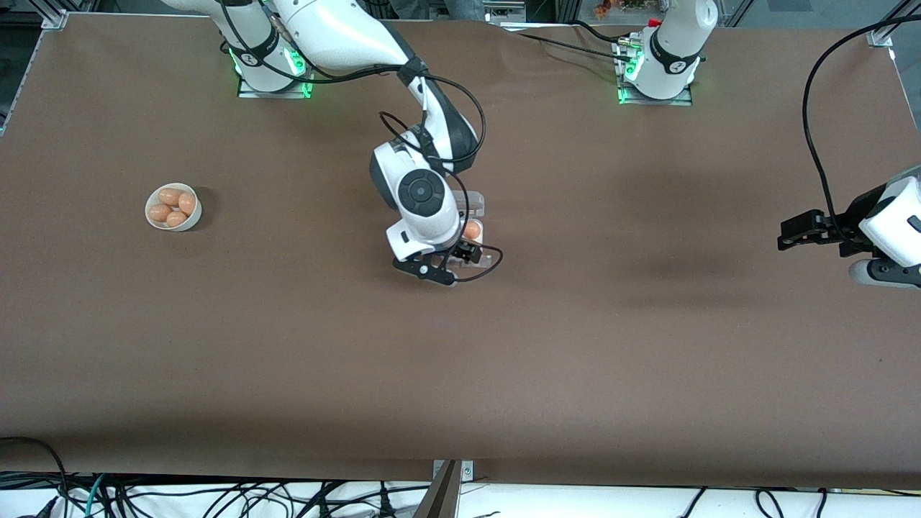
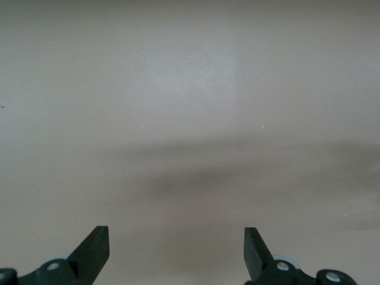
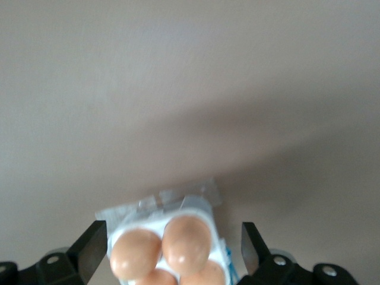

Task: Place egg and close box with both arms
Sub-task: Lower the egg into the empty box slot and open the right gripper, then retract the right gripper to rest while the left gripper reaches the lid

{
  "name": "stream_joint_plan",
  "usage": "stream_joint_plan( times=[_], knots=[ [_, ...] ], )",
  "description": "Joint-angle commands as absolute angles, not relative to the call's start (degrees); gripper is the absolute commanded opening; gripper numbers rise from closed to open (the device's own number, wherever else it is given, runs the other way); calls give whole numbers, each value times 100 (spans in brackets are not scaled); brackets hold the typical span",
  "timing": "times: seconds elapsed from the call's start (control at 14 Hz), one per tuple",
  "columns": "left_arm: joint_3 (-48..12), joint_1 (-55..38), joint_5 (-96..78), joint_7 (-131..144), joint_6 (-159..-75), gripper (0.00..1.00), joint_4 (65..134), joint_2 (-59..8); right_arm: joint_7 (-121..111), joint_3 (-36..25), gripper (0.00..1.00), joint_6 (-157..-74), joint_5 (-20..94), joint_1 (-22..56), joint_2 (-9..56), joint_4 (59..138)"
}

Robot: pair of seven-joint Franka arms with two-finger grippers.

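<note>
The front view looks down from high across the table (image 1: pixel 460 360) at both bases, each wrist view looks down close between its own fingers, and front and right wrist share the box (image 3: pixel 172 237)

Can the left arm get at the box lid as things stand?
Probably not yet. The right end effector, open, hangs right over the box, crowding it, while the left end effector waits open over bare table at its own end.

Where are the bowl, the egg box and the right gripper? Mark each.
bowl (image 1: pixel 152 219), front view, on its white rim.
egg box (image 3: pixel 196 203), right wrist view, on its clear plastic edge.
right gripper (image 3: pixel 174 246), right wrist view, midway between its open fingertips.
</note>
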State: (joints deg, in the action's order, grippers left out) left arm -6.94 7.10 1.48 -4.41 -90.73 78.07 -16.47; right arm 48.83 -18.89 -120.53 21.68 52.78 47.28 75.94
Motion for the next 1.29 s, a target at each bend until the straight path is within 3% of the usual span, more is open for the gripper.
stream_joint_plan(
  times=[0.0, 0.14, 0.29, 0.43, 0.57, 0.64, 0.86, 0.93, 1.07, 1.21],
  knots=[
    [-721, 686, 27, -326, -9026, 100, 7638, -1714, 4703, -1854, 100, -11752, 2215, 4958, 4474, 7541],
    [-817, 651, 0, 164, -8965, 95, 7638, -1679, 4580, -2221, 100, -11664, 2075, 4966, 4334, 7559],
    [-1281, 615, 0, 779, -8860, 93, 7646, -1679, 4264, -2398, 100, -11418, 2109, 4957, 4237, 7576],
    [-1738, 449, 0, 1586, -8623, 74, 7681, -1714, 3983, -2697, 100, -11076, 2092, 4940, 4158, 7585],
    [-1889, 29, -9, 2387, -8596, 67, 7690, -1731, 3632, -2987, 100, -10873, 2083, 4965, 4122, 7681],
    [-1890, -209, -157, 2686, -8596, 57, 7717, -1740, 3395, -3040, 100, -10846, 2057, 4896, 3992, 7803],
    [-1890, -491, -938, 3251, -8447, 16, 7726, -1837, 2648, -2997, 100, -10618, 1811, 4387, 3430, 8155],
    [-1890, -553, -1184, 3295, -8342, 13, 7734, -1872, 2402, -2962, 100, -10556, 1689, 4177, 3297, 8261],
    [-1890, -842, -1371, 3401, -8113, 5, 7734, -2047, 1822, -2246, 100, -10512, 1076, 3248, 2876, 8550],
    [-1890, -1342, -1380, 3672, -8095, 3, 7708, -2371, 1592, -1061, 100, -10512, 311, 1898, 2306, 8937]
  ],
)
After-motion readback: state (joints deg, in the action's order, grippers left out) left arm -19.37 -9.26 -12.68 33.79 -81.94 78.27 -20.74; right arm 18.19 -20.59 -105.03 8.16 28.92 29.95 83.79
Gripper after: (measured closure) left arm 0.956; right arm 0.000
